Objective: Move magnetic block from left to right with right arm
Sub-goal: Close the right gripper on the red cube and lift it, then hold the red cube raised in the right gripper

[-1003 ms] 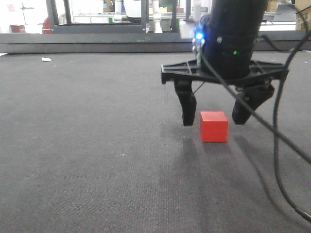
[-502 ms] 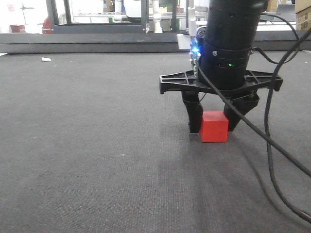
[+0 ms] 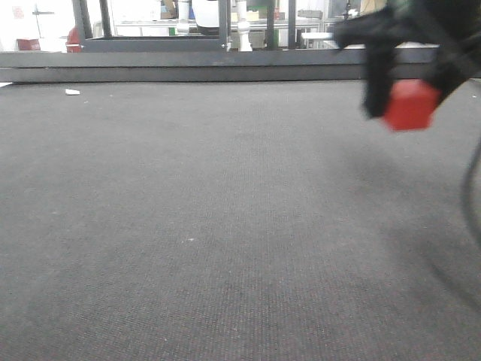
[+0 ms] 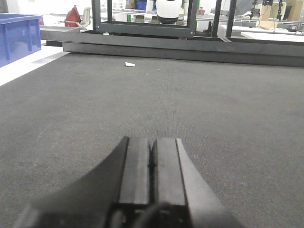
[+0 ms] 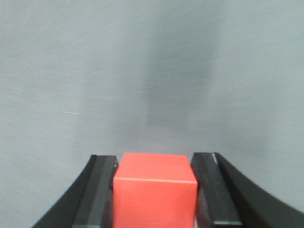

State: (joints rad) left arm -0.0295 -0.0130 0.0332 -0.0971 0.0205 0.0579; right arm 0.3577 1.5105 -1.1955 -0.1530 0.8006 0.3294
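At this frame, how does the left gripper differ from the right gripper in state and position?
The right gripper is shut on the red block, pressing two opposite sides of it. The left gripper is closed fully, with nothing in it. In the front view the right gripper holds the block clear of the grey mat, while the left gripper does not appear in that view. Both are black.

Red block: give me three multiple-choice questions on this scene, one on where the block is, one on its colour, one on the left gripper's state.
1. Where is the magnetic block?
A resting on the mat
B held in the right gripper
C inside a box
2. Its colour?
A red
B blue
C green
3. The left gripper is:
A wide open
B shut, empty
C shut on the block

Answers: B, the front view shows it clamped in the air; A, both views show red; B, its fingers meet with nothing between.
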